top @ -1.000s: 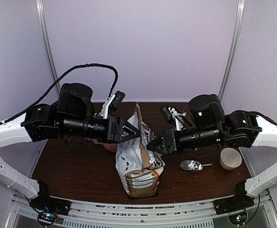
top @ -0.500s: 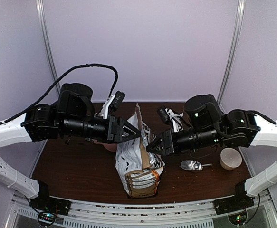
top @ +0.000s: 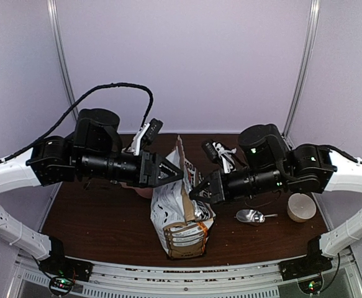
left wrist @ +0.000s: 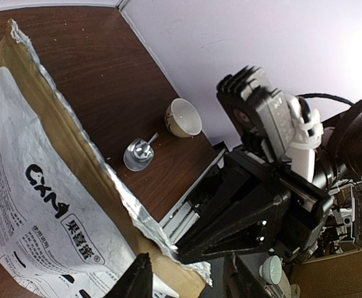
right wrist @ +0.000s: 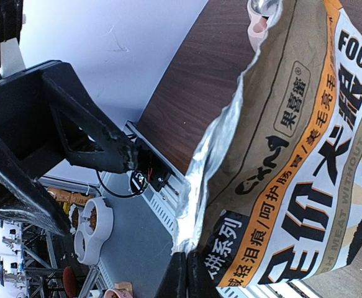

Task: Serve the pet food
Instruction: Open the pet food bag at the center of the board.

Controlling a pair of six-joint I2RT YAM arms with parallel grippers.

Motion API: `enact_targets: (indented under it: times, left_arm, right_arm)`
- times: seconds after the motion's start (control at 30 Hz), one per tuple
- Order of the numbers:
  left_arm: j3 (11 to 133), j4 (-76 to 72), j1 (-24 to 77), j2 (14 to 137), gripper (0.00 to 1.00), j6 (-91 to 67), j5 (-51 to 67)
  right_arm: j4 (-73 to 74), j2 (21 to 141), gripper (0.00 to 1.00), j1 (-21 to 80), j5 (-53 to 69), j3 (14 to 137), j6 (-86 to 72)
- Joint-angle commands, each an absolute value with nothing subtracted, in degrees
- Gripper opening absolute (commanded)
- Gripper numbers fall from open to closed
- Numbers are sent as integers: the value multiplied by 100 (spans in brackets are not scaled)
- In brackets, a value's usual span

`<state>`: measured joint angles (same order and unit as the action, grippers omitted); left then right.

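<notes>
Pet food bag [top: 179,226] stood mid-frame | step: opening its mouth | right gripper [top: 194,191] pinched rim | left gripper [top: 179,176] jaws unclear | next probably: spread rim

**Bag standing mid-table, scoop and cup lying off to its right**

A large white-grey-orange foil-lined bag [top: 179,223] is standing at the middle of the dark brown wooden table [top: 100,223], towards the near edge. A pink plastic feeder [top: 144,192] is sitting just behind the bag on the left, mostly hidden under the left arm. A shiny metal scoop [top: 251,216] is lying near the bag on the right. A cream round cup [top: 301,207] is standing further right, apart from the scoop. The left gripper [top: 179,176] is hanging at the bag's upper left rim, and the right gripper [top: 195,190] is sitting at its right rim.
</notes>
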<state>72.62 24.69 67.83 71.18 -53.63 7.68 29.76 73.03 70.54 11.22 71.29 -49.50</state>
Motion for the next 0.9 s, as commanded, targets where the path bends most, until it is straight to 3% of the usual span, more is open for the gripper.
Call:
enact_targets:
  times: [0.0, 0.27, 0.87]
  left_arm:
    - [7151, 2373, 6820, 6938, 40, -5442, 730]
    - [7013, 2373, 6819, 6838, 41, -5580, 767]
    - [6987, 2522, 6803, 7163, 41, -5777, 413]
  right_arm:
    - [2184, 7295, 0, 7100, 1592, 6963, -5026]
    - [951, 7181, 0, 7093, 2102, 6596, -5313]
    - [899, 7082, 0, 7091, 2058, 6434, -5352]
